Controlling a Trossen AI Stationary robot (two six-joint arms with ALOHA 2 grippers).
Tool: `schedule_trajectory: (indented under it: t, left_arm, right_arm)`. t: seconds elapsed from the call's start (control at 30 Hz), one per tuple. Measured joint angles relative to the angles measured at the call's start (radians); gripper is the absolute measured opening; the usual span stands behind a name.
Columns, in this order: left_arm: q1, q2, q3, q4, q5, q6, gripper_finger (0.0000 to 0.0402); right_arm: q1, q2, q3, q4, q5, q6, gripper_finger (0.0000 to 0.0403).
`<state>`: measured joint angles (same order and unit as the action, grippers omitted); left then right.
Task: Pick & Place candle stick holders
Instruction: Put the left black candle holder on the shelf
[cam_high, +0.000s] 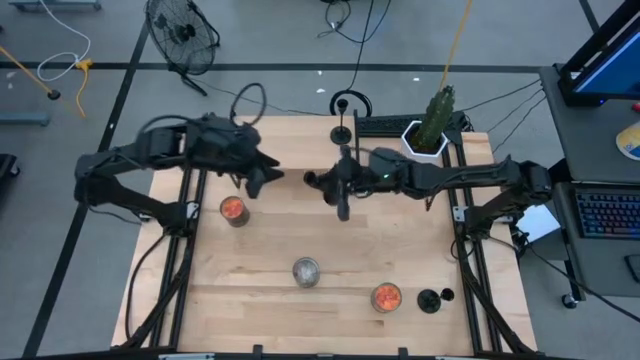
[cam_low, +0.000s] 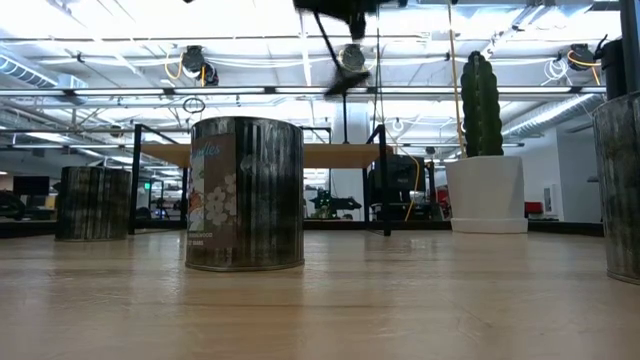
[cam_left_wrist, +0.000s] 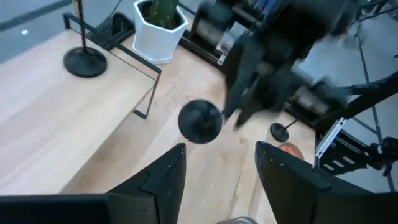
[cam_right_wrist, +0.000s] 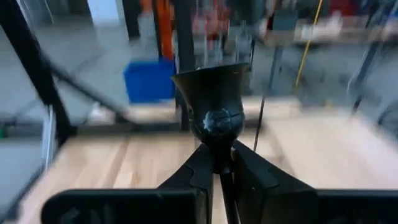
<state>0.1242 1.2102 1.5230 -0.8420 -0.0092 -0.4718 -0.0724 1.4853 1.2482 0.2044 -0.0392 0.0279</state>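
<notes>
While aloft mid-table, right gripper (cam_right_wrist: 219, 163) pinches candle stick holder (cam_right_wrist: 213, 106) | left gripper (cam_left_wrist: 217, 165) spread — nearby.

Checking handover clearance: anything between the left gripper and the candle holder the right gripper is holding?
Nothing: in the high view only bare table lies between the left gripper and the candle holder.

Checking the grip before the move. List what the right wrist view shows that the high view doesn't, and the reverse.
Only the right wrist view: the right gripper pinched shut just under the cup of the held holder. Only the high view: the left gripper facing it over the table, a second holder by the far edge, a third holder near the front right corner, two orange jars, a can, a cactus. Both: the held holder, the right gripper, the wooden table.
</notes>
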Motion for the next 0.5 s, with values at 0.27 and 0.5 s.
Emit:
schedule_trajectory:
  t: [0.27,0.5]
  left_arm:
    - [-0.003,-0.071,0.000,-0.018,-0.018,0.115,0.0200]
    - [-0.003,-0.087,0.000,-0.082,-0.024,0.122,0.0200]
  right_arm:
    - [-0.093,-0.034,0.001,0.210,0.068,-0.034,0.0026]
    - [-0.164,-0.008,0.001,0.355,0.066,0.025,0.0026]
